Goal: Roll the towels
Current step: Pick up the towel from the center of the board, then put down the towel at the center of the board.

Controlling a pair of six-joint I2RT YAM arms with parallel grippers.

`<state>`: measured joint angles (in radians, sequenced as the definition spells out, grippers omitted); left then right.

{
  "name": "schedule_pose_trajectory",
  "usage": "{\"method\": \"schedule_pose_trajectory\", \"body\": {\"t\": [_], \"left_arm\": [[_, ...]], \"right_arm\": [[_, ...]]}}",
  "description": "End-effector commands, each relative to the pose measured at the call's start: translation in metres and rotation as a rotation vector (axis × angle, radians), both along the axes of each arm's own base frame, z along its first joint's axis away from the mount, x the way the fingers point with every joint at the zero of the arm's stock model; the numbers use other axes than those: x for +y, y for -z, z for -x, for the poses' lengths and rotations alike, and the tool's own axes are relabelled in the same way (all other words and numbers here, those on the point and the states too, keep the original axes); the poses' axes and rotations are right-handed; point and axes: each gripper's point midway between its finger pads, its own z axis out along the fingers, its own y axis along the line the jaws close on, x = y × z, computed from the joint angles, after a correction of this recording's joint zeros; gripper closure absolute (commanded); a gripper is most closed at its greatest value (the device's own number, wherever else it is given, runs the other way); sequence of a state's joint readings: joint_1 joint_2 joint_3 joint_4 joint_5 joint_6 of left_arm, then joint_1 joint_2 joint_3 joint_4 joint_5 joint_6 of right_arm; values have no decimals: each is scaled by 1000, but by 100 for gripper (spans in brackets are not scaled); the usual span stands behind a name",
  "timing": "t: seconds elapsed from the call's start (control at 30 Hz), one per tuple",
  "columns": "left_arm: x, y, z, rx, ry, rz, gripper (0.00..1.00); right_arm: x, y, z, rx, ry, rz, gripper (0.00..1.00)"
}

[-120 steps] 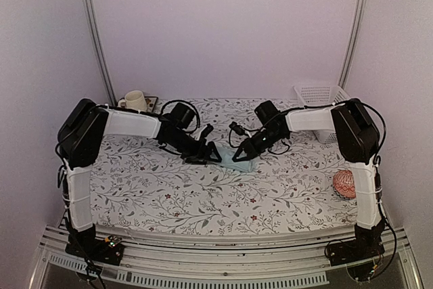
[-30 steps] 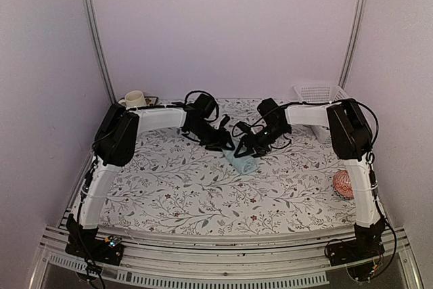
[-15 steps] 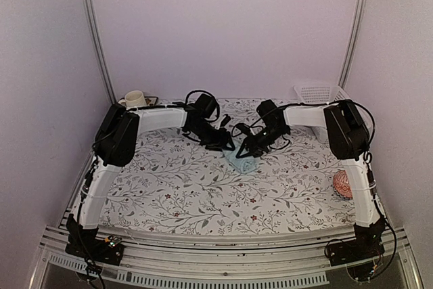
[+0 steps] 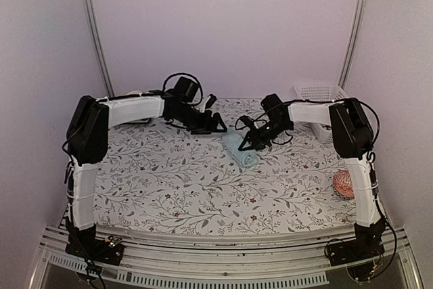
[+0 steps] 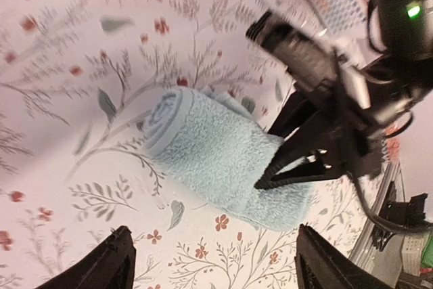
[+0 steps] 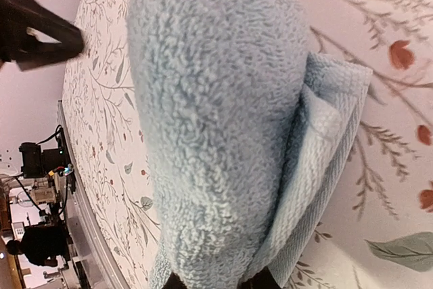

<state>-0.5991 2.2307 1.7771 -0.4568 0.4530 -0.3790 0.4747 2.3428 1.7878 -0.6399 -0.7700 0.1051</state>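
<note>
Pale-blue towel [image 4: 245, 158], rolled, lies on the floral desk [image 4: 169, 187], far middle. Right tool [image 4: 245, 144] clamped on one end. Left tool [image 5: 213, 248] spread wide, empty, hovering just left.

Top camera overlooks table [image 4: 176, 194]; both close wrist views apparently share towel [image 5: 216, 160].

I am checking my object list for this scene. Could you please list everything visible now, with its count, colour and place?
towel: one, light blue, rolled, middle of the table toward the back
basket: one, white, back right corner
ball: one, orange-pink patterned, right edge of the table
tablecloth: one, white with a floral print, covering the table
left gripper: one, black, open, beside the towel and apart from it
right gripper: one, black, shut on the towel
</note>
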Motion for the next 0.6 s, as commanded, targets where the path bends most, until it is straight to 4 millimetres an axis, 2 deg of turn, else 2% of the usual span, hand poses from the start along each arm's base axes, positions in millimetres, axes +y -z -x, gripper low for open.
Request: {"method": "schedule_pose_trajectory", "body": {"t": [0.0,0.1,0.17,0.2,0.33,0.47,0.57], "left_arm": [[34,-109,-36,-235,-97,125,15],[49,-116,-34,-245,-114,99,11],[55,-109,-29,-231,-122,82,5],[59,-119,-24,-247,-127,87,4],[65,-102,-12,-208,-124,71,3],[57,-90,-9,-160,-115,90,3],[40,-90,-16,-138,-100,144,3]], "right_arm": [[-18,-58,-47,-191,69,-36,98],[-37,-75,-69,-247,113,-26,98],[-52,-85,-85,-297,147,-4,98],[-60,-93,-94,-326,163,-1,98],[-81,-118,-119,-407,201,-13,98],[-82,-131,-127,-444,200,-34,98],[-81,-129,-125,-428,207,-32,98]]}}
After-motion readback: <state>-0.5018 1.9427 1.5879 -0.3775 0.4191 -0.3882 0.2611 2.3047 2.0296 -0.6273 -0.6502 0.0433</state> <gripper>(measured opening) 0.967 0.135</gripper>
